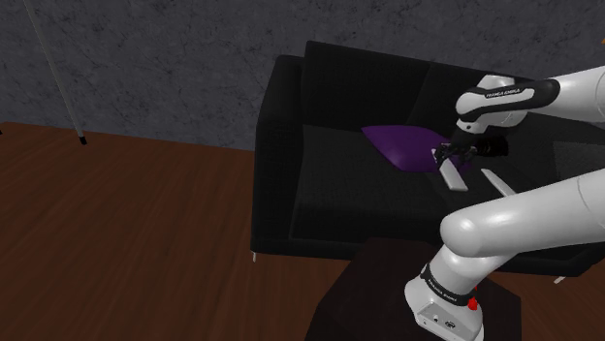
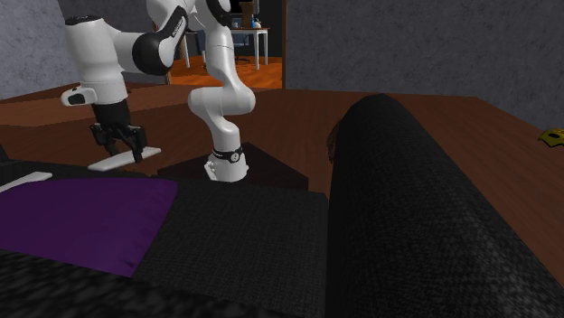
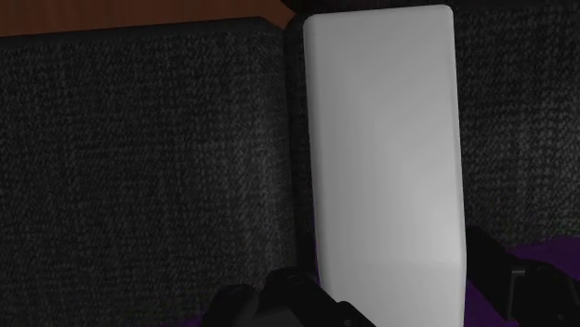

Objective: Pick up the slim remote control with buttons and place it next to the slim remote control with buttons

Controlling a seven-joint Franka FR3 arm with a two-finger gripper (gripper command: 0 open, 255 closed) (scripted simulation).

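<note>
Shoulder view, left to right: a square purple cushion [image 1: 402, 145] lies on the black fabric sofa [image 1: 291, 184]. Just right of it the black jaws clasp a slim, plain white slab of a remote control [image 1: 453, 175] by one end, seemingly just clear of the seat. Near its right side, a second slim white remote [image 1: 496, 181] lies on the seat. The held remote looks light, stiff and smooth, so it could slip or swing; a grip across its narrow width, nearer the middle, would likely be steadier. Its long axis runs straight out from the jaws, nearly level, roughly parallel to its twin.
</note>
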